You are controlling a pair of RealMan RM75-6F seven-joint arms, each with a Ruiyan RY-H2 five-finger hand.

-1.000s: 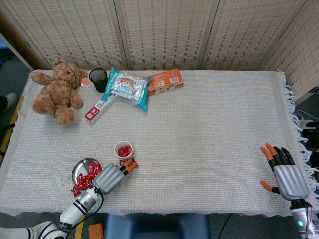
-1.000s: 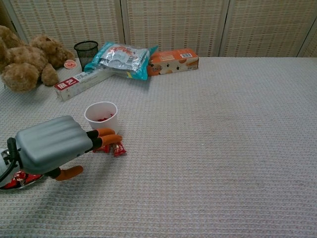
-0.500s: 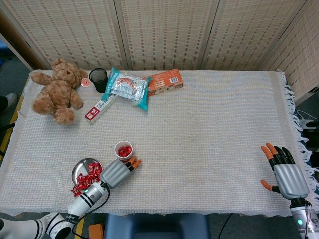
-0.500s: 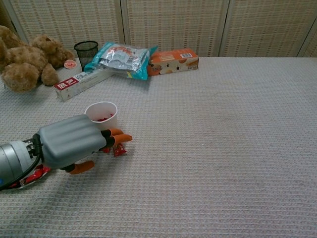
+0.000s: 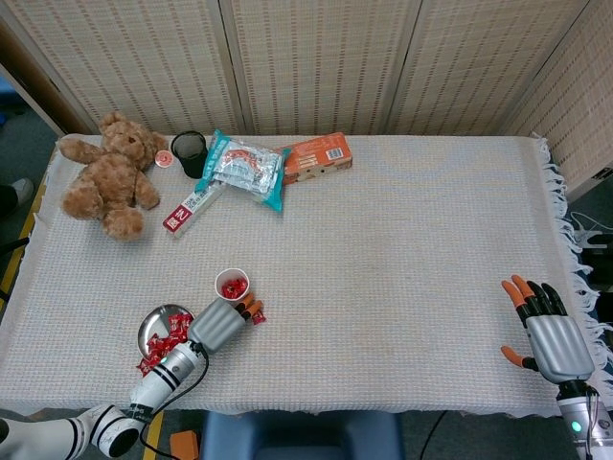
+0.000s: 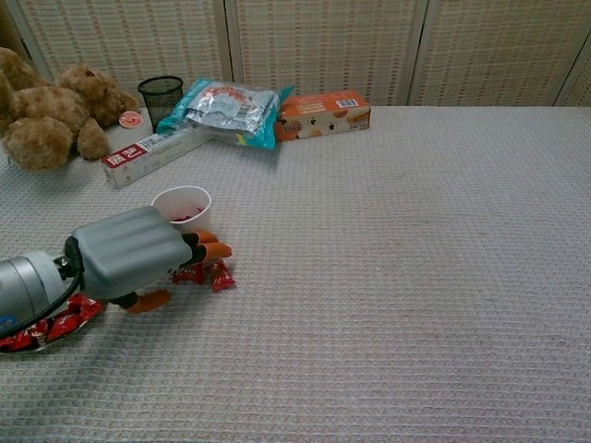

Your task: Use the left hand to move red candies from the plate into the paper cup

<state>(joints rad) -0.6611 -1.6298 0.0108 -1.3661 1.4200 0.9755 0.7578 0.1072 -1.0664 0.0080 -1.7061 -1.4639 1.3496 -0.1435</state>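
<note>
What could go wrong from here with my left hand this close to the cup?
The left hand sits right against the paper cup, so a sideways move might tip it and spill its candies. Loose red candies lie on the cloth by the fingertips; sweeping could push them further from the plate.

- Paper cup [image 5: 233, 285]: white, upright, red candies inside.
- Plate [image 5: 153, 322]: round, metal, near table's front edge, heaped with red wrapped candies [image 5: 170, 338].
- Stray candies [image 6: 210, 274]: on cloth beside cup.
</note>
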